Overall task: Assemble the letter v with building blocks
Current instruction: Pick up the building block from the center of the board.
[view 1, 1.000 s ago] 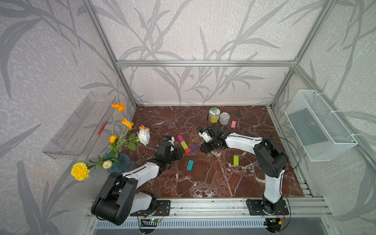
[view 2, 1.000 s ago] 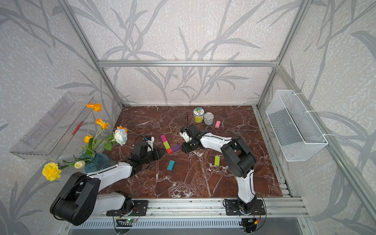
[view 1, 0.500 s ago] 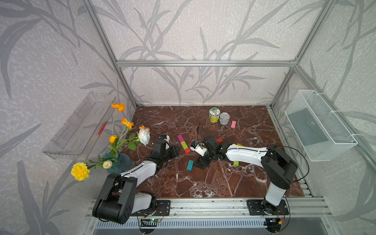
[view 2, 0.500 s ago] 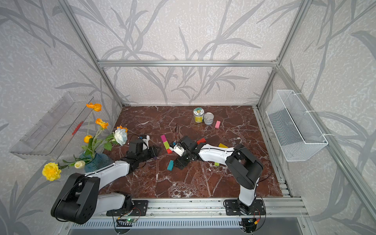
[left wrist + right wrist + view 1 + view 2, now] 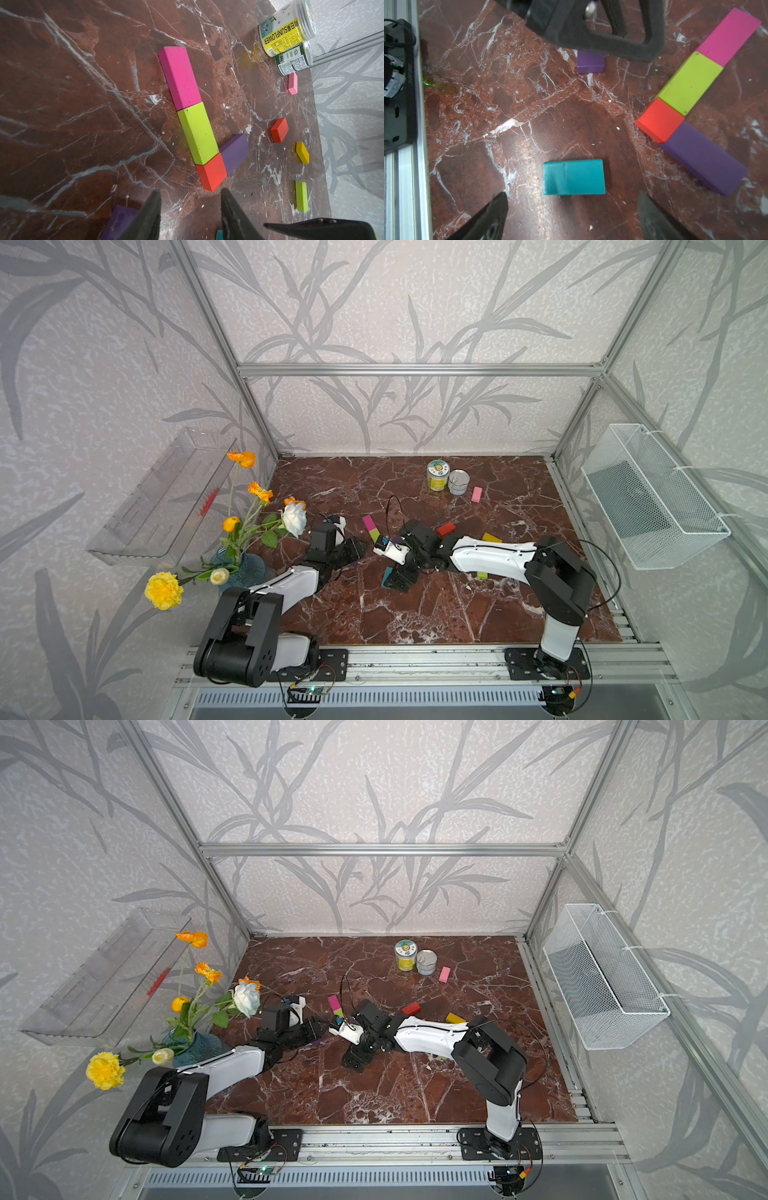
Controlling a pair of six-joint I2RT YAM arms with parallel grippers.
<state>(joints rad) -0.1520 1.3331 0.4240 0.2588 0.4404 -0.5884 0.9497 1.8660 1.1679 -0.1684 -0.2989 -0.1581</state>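
Letter v (image 5: pixel 660 120) part built near middle of brown marble counter (image 5: pixel 508 93): long bright pink block (image 5: pixel 179 78), lime green block (image 5: pixel 197 133), red corner block (image 5: pixel 212 171), long purple block (image 5: pixel 234 150). Right claw (image 5: pixel 572 199) wide open, empty, above teal block (image 5: pixel 574 177). Left claw (image 5: pixel 190 192) half open, empty. Next maybe: pinch teal, add to purple side.

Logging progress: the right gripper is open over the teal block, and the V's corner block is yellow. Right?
No. The corner block is red, not yellow, as the right wrist view shows. The right gripper is open over the teal block.
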